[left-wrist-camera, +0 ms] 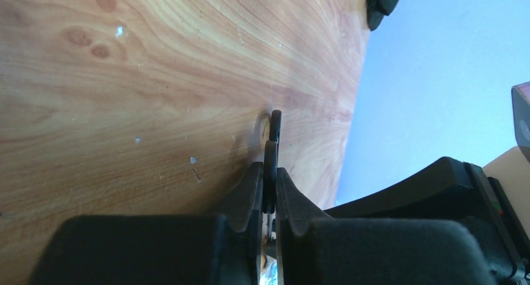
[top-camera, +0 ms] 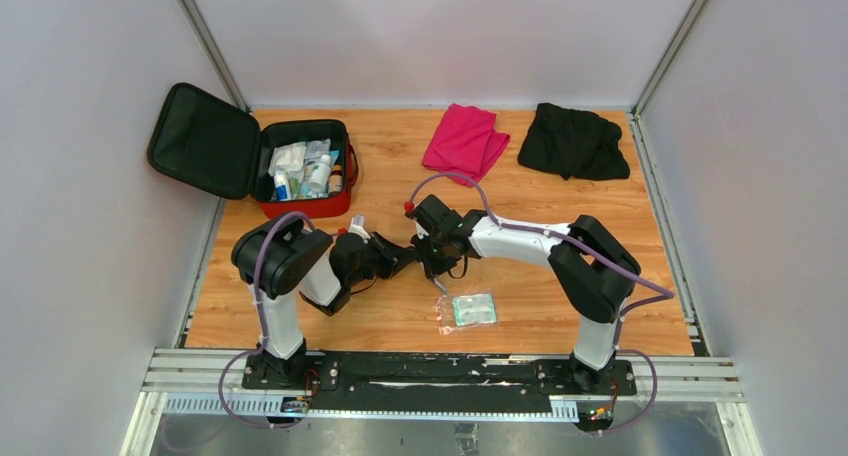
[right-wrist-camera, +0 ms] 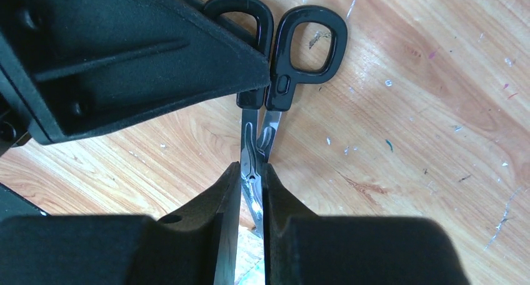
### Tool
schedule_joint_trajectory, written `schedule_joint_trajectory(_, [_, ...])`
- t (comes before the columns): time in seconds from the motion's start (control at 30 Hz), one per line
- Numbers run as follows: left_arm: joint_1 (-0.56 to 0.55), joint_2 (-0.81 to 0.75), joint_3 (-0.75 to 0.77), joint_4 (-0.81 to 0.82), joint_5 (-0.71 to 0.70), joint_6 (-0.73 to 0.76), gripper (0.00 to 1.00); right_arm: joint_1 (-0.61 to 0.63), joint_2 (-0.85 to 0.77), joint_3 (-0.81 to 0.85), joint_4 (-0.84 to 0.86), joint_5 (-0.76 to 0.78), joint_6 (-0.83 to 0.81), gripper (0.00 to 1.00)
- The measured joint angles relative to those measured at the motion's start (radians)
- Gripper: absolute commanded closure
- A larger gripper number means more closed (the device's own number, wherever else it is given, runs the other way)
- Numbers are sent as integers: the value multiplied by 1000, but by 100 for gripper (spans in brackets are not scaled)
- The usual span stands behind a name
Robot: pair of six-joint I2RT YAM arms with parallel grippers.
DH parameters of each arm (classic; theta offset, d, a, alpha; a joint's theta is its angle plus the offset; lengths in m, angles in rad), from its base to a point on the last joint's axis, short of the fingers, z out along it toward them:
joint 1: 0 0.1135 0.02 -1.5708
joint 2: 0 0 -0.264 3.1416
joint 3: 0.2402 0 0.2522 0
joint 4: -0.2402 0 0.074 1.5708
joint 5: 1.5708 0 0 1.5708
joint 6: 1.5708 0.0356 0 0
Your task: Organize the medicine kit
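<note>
Left fingers (left-wrist-camera: 250, 194) and right fingers (right-wrist-camera: 226, 204) are both clamped on the scissors (right-wrist-camera: 275, 92) above the desk (top-camera: 400, 156). I'd free the right only once left's solid; medicine kit (top-camera: 305, 204) sits open, far-left corner.

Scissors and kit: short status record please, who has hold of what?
scissors: black-handled, blades closed
right gripper: jaws shut on the blades
left gripper: jaws shut on the handle
medicine kit: lid open, far left corner, supplies inside
clear packet: flat on the table, not gripped
</note>
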Motion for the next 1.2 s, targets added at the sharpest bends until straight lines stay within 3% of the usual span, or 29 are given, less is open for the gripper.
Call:
schedule_joint_trajectory(0.07, [3, 49, -11, 96, 11, -28, 100, -1, -2, 0, 0, 0, 0, 100])
schedule_joint_trajectory(0.27, [10, 125, -27, 230, 26, -55, 100, -2, -4, -4, 2, 0, 0, 89])
schedule_joint_trajectory(0.53, [16, 57, -30, 150, 32, -14, 100, -2, -47, -6, -33, 31, -4, 35])
schedule_joint_trajectory(0.77, [17, -65, -8, -18, 33, 52, 100, -2, -240, -6, -106, 158, -5, 32])
schedule_joint_trajectory(0.97, [17, -265, 111, -335, 28, 151, 100, -3, -420, -50, -137, 248, 10, 32])
schedule_joint_trajectory(1.2, [75, -563, 477, -911, -55, 418, 100, -5, -555, -169, -189, 311, 51, 32])
